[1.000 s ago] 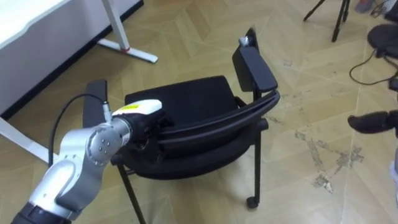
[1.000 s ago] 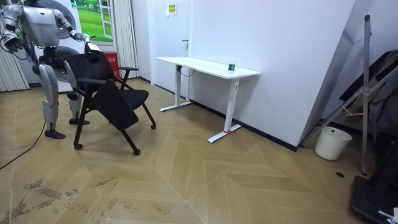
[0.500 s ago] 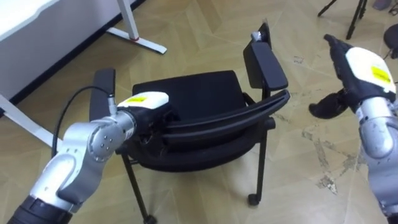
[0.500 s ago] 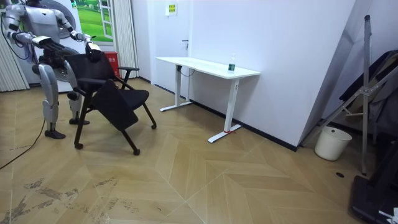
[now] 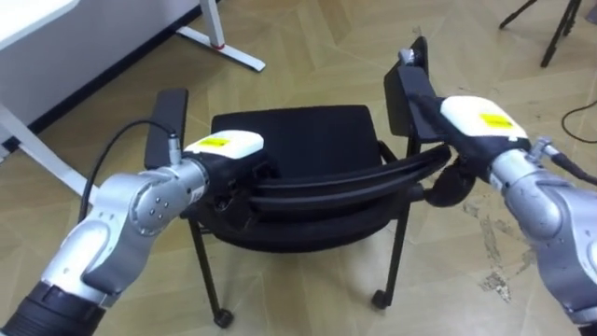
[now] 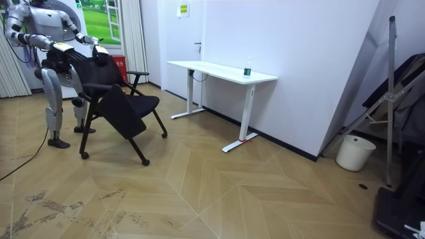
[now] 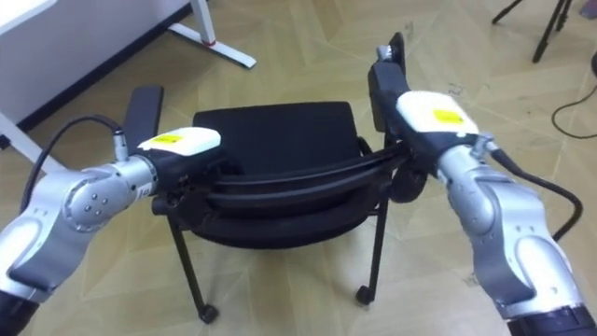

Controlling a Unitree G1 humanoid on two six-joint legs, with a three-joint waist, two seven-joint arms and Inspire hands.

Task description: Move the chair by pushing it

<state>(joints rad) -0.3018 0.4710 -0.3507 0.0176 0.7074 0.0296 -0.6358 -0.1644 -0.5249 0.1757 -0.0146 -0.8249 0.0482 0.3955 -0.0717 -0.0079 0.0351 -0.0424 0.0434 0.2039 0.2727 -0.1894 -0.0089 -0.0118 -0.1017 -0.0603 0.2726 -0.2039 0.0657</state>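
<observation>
Found right hand (image 5: 476,119) brought down onto the right end of the chair's (image 5: 298,140) backrest (image 5: 336,182), where half a second ago it was raised clear at 3 o'clock. Found left hand (image 5: 224,147) unchanged at the left end. Cannot tell finger state on either hand: dark against the black frame. Located chair straight ahead, with desk (image 5: 23,14) at 10 o'clock.

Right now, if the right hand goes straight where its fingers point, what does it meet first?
Probably the chair's right armrest: the right hand sits above the backrest end, its fingers aimed at that pad. Depth is unclear; they may be touching.
</observation>
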